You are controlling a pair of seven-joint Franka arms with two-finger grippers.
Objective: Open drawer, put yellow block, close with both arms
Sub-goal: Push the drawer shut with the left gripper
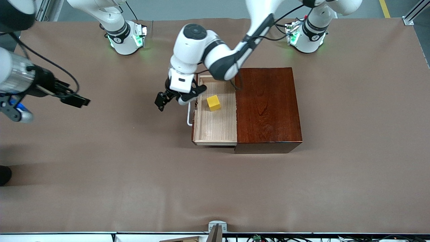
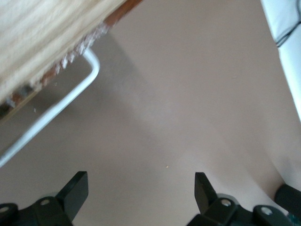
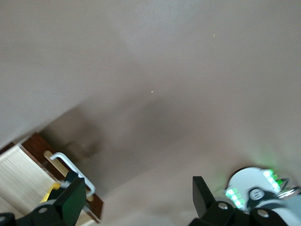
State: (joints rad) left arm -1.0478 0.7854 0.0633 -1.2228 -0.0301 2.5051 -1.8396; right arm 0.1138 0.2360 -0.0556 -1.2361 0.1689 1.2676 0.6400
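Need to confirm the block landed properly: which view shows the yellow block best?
The front view: the yellow block sits whole and unobstructed on the floor of the open drawer. The right wrist view shows only a yellow sliver beside its own finger; the left wrist view shows none of it.

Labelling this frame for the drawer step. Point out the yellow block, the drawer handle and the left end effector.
yellow block [image 1: 213, 102]: front view, on its top face.
drawer handle [image 1: 188, 114]: front view, on the white bar.
left end effector [image 1: 171, 100]: front view, midway between its open fingertips.
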